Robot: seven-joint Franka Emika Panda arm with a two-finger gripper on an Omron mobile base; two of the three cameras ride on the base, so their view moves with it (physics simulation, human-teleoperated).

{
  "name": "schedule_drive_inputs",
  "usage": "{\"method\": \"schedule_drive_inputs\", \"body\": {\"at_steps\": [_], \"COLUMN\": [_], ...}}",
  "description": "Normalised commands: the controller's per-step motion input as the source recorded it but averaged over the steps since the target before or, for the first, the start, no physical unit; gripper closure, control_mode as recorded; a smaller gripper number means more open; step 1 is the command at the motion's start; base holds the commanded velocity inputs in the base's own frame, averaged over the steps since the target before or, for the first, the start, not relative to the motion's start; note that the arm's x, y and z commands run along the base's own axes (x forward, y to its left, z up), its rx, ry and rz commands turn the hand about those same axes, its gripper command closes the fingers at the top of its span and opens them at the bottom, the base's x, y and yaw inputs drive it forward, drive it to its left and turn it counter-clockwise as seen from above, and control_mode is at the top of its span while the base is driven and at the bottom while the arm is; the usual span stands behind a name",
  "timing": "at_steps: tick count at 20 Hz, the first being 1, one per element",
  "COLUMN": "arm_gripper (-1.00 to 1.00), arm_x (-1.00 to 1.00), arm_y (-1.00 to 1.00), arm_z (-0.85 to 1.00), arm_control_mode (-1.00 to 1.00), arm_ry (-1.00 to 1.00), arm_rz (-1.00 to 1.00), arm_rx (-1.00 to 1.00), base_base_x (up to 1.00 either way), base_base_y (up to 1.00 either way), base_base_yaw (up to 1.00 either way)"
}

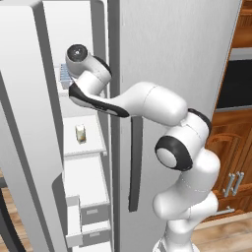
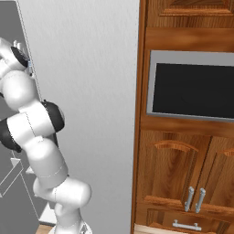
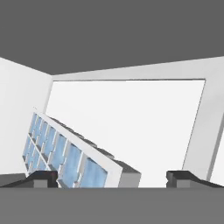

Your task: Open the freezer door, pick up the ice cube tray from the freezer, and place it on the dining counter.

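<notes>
The ice cube tray [image 3: 65, 153] lies on a white shelf inside the freezer [image 1: 83, 142], a long pale tray with two rows of light blue cells. In the hand view it runs at a slant from the far left wall toward the near edge, its near end just beside the left fingertip. In the left base view a small corner of the tray [image 1: 64, 74] peeks out on an upper shelf, behind the robot's wrist.

The gripper [image 3: 111, 178] is inside that upper compartment with its two dark fingertips [image 3: 42, 178] spread wide apart, and it holds nothing; the tray's near end sits between them, closer to the left one. Whether that tip touches the tray I cannot tell.

On the shelf below stands a small yellowish jar [image 1: 80, 133], alone and upright. Under it come another white shelf and then grey-fronted drawers [image 1: 94, 215], pushed in, contents hidden.

The freezer door [image 1: 22, 138] is swung open to the left. To the right of the compartment is the wider silver fridge door [image 1: 167, 59] with its dark vertical handle [image 1: 135, 162], shut. Beyond that stand wooden cabinets [image 2: 183, 173] with a dark built-in oven window [image 2: 194, 89]
</notes>
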Motion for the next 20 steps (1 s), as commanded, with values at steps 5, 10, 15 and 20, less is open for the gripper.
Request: {"method": "schedule_drive_inputs", "body": {"at_steps": [5,10,15,20], "arm_gripper": [-1.00,-1.00,-1.00,-1.00], "arm_x": [0.17,0.07,0.18,0.30], "arm_y": [0.04,0.29,0.29,0.18], "arm_z": [-0.03,0.00,-0.06,-0.13], "arm_control_mode": [-1.00,-1.00,-1.00,-1.00], "arm_ry": [0.00,0.00,0.00,0.00], "arm_rz": [-0.02,0.00,0.00,0.00], "arm_rx": [0.00,0.00,0.00,0.00], "base_base_x": [0.00,0.00,0.00,0.00], "base_base_y": [0.00,0.00,0.00,0.00], "base_base_yaw": [0.00,0.00,0.00,0.00]}}
